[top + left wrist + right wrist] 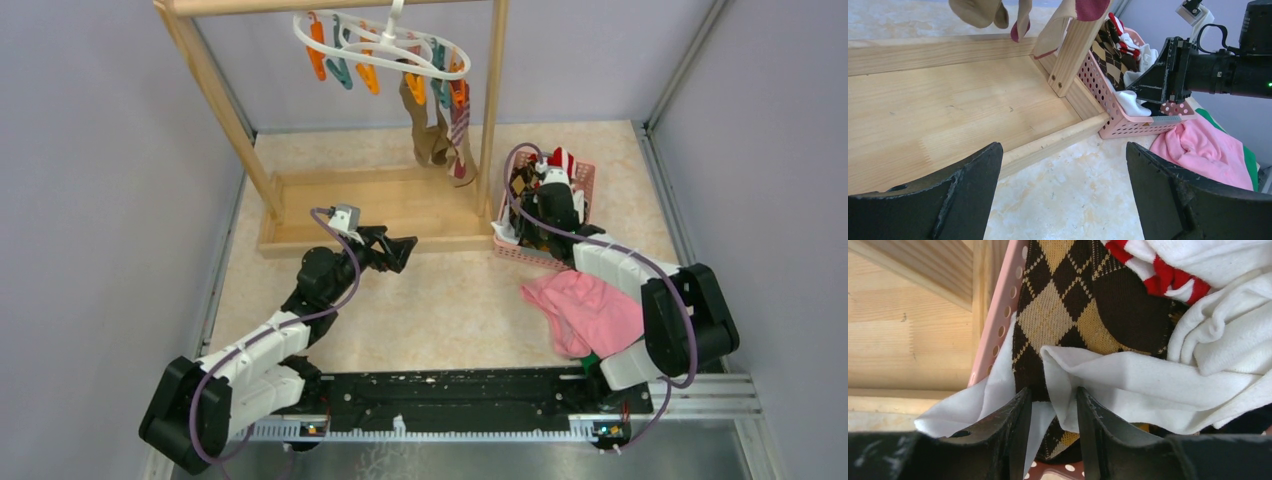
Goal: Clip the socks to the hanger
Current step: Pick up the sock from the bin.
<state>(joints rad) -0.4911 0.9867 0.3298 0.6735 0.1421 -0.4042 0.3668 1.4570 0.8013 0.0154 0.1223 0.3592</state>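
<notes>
The hanger (385, 45) is hanging from the rack's (225, 110) top bar over the table's far edge, with socks (438, 135) dangling from its right-hand clips. More are lying in the pink basket (1128, 125) by the far right corner (an argyle sock (1063, 305) among them). The right gripper (1053, 395) is reaching into it, its fingers closing on a fold of a white sock (1148, 385). The left gripper (1063, 150) is hovering, spread wide, just before the rack's base, left of centre.

Left gripper (1063, 150) spread wide; right gripper (1053, 392) nearly closed.
</notes>
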